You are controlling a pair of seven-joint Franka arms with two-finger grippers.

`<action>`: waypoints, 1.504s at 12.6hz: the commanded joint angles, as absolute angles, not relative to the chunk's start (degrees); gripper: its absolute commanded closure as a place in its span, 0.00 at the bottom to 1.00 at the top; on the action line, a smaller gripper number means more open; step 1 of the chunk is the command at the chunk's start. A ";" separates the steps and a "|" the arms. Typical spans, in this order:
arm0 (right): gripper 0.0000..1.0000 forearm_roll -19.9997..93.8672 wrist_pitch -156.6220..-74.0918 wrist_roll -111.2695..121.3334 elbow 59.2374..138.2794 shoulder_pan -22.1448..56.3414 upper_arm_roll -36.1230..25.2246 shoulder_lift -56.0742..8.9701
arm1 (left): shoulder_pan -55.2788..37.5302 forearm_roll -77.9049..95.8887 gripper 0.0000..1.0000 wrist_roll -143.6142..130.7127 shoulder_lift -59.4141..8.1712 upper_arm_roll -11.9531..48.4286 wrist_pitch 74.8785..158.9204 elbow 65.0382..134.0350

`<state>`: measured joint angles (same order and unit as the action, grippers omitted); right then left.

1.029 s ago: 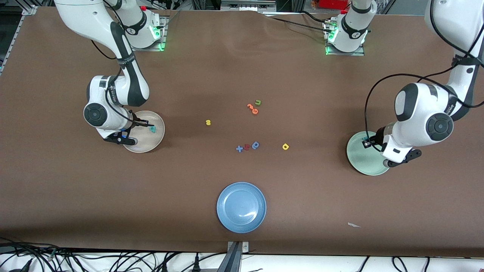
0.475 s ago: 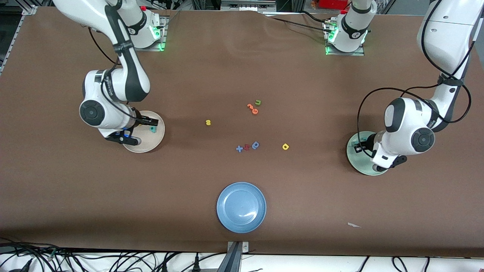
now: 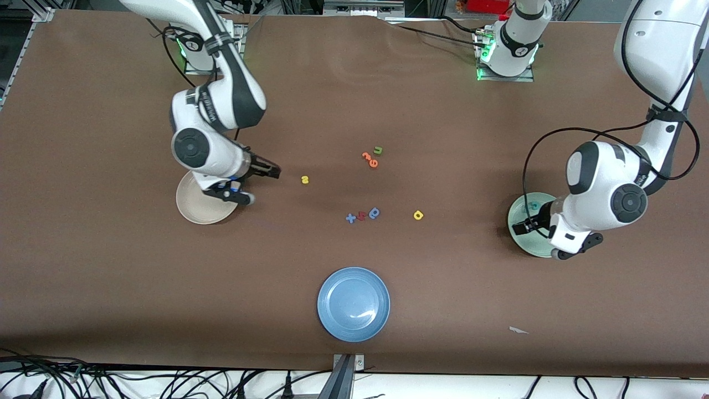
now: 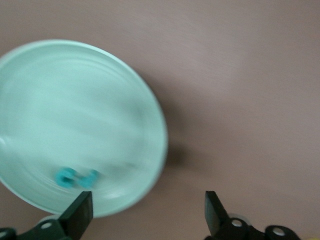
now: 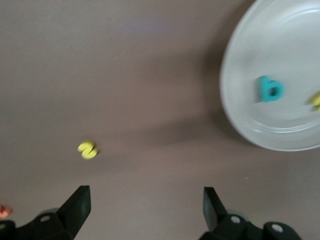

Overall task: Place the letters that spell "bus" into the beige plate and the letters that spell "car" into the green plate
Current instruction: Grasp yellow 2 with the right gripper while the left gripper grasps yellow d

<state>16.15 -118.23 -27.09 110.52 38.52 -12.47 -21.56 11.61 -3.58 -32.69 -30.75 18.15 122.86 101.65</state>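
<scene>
The beige plate (image 3: 199,210) (image 5: 250,60) lies at the right arm's end of the table. In it are a teal b (image 5: 270,90) and a yellow letter (image 5: 316,100) cut off at the picture's edge. My right gripper (image 3: 259,185) (image 5: 145,210) hangs open and empty over bare table between that plate and the yellow s (image 3: 304,179) (image 5: 88,150). The green plate (image 3: 515,219) (image 4: 75,100) holds two blurred teal letters (image 4: 77,177). My left gripper (image 3: 541,240) (image 4: 148,215) is open over its rim, holding nothing. The yellow a (image 3: 418,215) lies on the table toward the middle.
A green u (image 3: 378,150) and orange pieces (image 3: 370,159) lie mid-table. A blue cross, a red piece and a dark blue looped letter (image 3: 374,213) form a row beside the yellow a. A blue plate (image 3: 353,303) sits nearest the front camera.
Both grippers have opened. The right gripper has swung off the beige plate toward the table's middle. The left gripper has stayed over the green plate and shifted slightly toward its rim.
</scene>
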 commanded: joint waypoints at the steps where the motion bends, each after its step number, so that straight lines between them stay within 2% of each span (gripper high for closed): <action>1: 0.01 16.96 -123.82 -24.35 110.39 40.33 -9.76 -23.11 | 11.25 -4.22 0.00 -38.74 -29.79 23.44 121.99 101.87; 2: 0.01 16.61 -125.66 -24.00 110.48 41.82 -9.76 -23.90 | 11.08 -4.31 0.00 -42.07 -29.88 25.55 122.51 101.78; 3: 0.06 16.61 -127.77 -23.73 111.09 43.05 -9.76 -24.43 | 10.12 -4.39 0.00 -45.49 -30.32 26.71 122.69 101.17; 4: 0.21 16.61 -129.88 -23.64 111.70 44.02 -9.76 -25.04 | 7.67 -4.31 0.00 -48.14 -31.19 26.81 123.22 99.77; 5: 0.42 16.61 -131.99 -23.56 112.58 44.90 -9.76 -25.92 | 4.78 -4.48 0.00 -51.56 -32.33 26.72 125.05 98.97; 6: 0.49 16.52 -133.58 -23.03 112.85 45.52 -9.76 -26.88 | 3.01 -4.66 0.00 -55.16 -33.82 26.63 128.20 98.79; 8: 0.49 16.52 -136.13 -22.68 112.94 46.66 -9.76 -28.47 | 0.98 -5.01 0.00 -60.44 -37.25 26.63 134.01 97.83; 12: 0.49 15.29 -139.56 -22.06 113.29 46.93 -9.76 -30.93 | -3.33 -5.01 0.00 -68.28 -42.18 25.93 134.65 95.19; 16: 0.50 14.50 -141.94 -21.88 113.47 47.02 -9.76 -32.52 | -10.70 -5.10 0.01 -70.13 -42.80 18.22 134.65 95.27; 18: 0.57 14.50 -142.12 -21.80 113.47 47.02 -9.76 -32.69 | -12.39 -5.01 0.03 -70.31 -43.15 16.70 134.65 95.27; 19: 0.68 14.50 -142.12 -21.80 113.47 47.02 -9.76 -32.70 | -12.39 -5.01 0.06 -71.10 -43.15 16.70 134.65 95.27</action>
<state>15.25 -140.92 -22.25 112.83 46.37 -9.32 -32.65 -11.24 -3.58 -68.96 -42.48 17.71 135.00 96.89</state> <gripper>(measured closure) 0.529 0.022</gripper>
